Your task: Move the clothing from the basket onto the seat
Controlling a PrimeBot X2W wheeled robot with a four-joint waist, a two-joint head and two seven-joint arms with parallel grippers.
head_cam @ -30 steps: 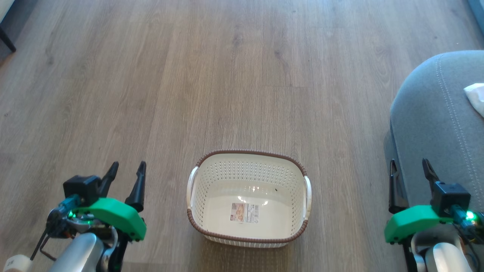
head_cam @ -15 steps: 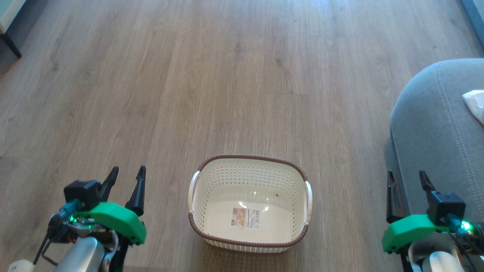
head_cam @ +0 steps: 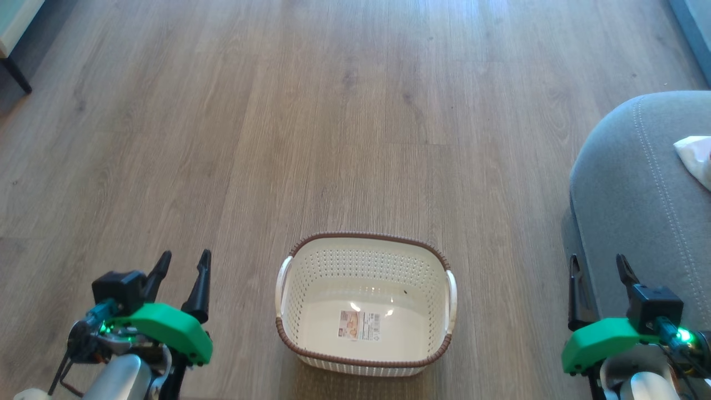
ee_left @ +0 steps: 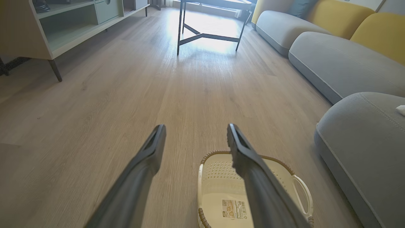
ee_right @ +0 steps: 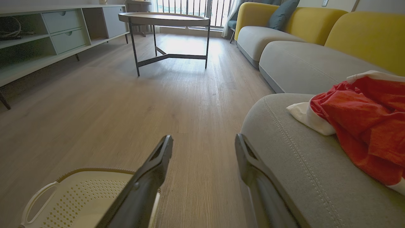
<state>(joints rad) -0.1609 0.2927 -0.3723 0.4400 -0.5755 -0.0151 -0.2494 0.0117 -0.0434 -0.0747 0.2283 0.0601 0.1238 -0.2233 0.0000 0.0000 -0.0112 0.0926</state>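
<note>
The cream basket (head_cam: 289,339) with a brown rim stands on the wood floor between my arms, holding nothing but its label sticker; it also appears as the basket (ee_left: 207,190) and the basket (ee_right: 79,196) in the wrist views. The grey seat (head_cam: 627,211) rises at the right. On it lies the red clothing (ee_right: 360,120) with white trim, of which a white corner (head_cam: 694,158) peeks into the head view. My left gripper (head_cam: 181,266) hangs open left of the basket. My right gripper (head_cam: 597,266) hangs open by the seat's edge. Both are empty.
A round metal-legged side table (ee_right: 164,19) stands further down the room. A low shelf unit (ee_left: 63,25) lines the left wall. More grey sofa cushions (ee_left: 341,66) with yellow backs (ee_right: 364,34) run along the right.
The head camera has tilted a little, so the basket and seat sit lower in the picture. Both grippers stay open and hold their places.
</note>
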